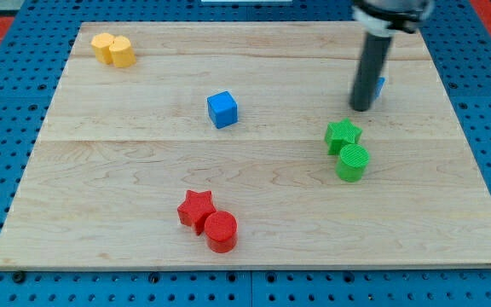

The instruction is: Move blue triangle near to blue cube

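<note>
**A:** Camera view, nearest edge first: what is sitting closest?

**B:** A red star (pixel 195 208) and red cylinder (pixel 222 231) are touching at six o'clock on the surface (pixel 101 205). Further back, a green cylinder (pixel 352 162) and green star (pixel 342 134) are sitting at three o'clock, and the blue cube (pixel 222 109) is resting near the centre.

**A:** And the blue triangle?

**B:** Only a sliver of the blue triangle (pixel 381 84) is showing, at about two o'clock, well apart from the cube. I judge nearly all the push is remaining.

**A:** The end effector?

**B:** It is a bare rod with no jaws to spread or pinch. My tip (pixel 361 108) is standing just at the triangle's seven o'clock side, hiding most of it; contact I cannot tell. Yellow blocks (pixel 113 49) are lying farthest, at eleven o'clock.
</note>
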